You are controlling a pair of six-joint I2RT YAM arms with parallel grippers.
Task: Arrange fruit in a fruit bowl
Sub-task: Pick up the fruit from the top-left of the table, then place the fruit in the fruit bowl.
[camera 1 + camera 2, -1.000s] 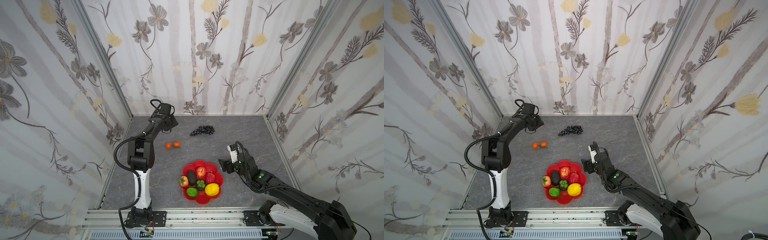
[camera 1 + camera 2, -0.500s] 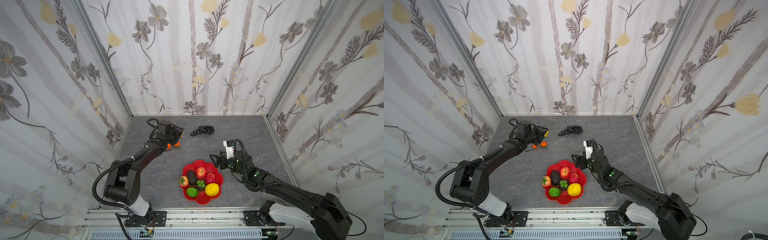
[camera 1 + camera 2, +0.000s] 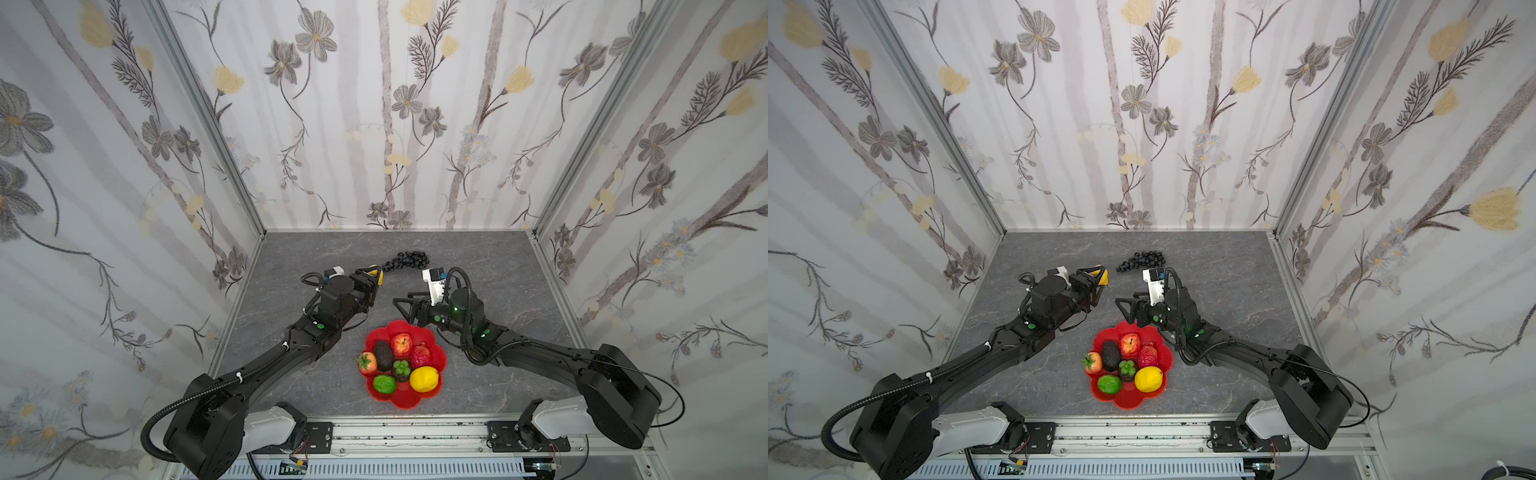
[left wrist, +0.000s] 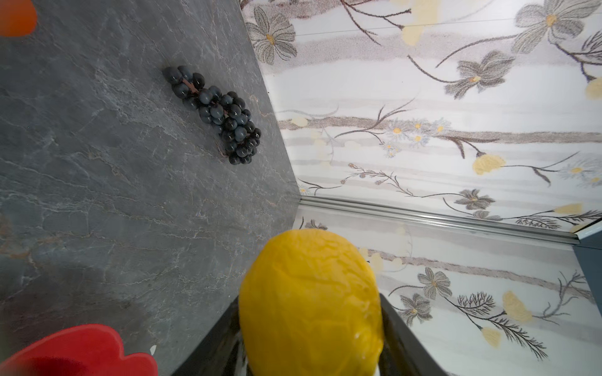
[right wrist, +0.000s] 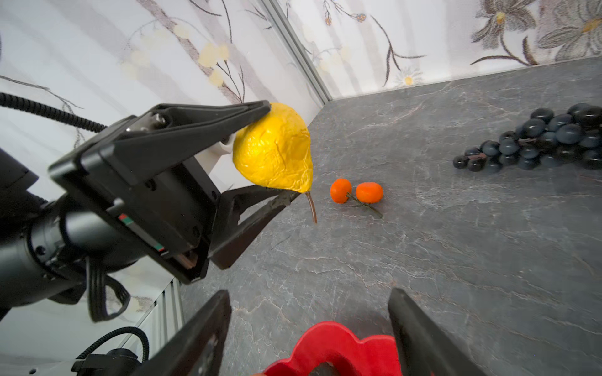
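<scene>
My left gripper (image 3: 374, 277) is shut on a yellow pear (image 5: 273, 149), held above the table behind and left of the fruit bowl (image 3: 401, 401). The pear (image 4: 309, 293) fills the space between the fingers, its stem pointing down. The red scalloped bowl (image 3: 1127, 401) holds an apple (image 3: 401, 344), avocado (image 3: 383, 355), strawberry (image 3: 367, 362), lemon (image 3: 424, 378) and a green fruit (image 3: 384, 383). My right gripper (image 3: 405, 301) stands open and empty just over the bowl's far rim (image 5: 329, 345). Dark grapes (image 3: 407, 261) lie at the back. Two tiny oranges (image 5: 355, 192) lie beyond the pear.
Floral walls close in the grey table (image 3: 478, 257) on three sides. The two arms' grippers face each other closely behind the bowl. A metal rail (image 3: 415, 432) runs along the front edge.
The left arm has swung from the back left corner toward the middle, carrying the pear. The right gripper has moved left and back to the bowl's far rim, its fingers slightly narrower.
</scene>
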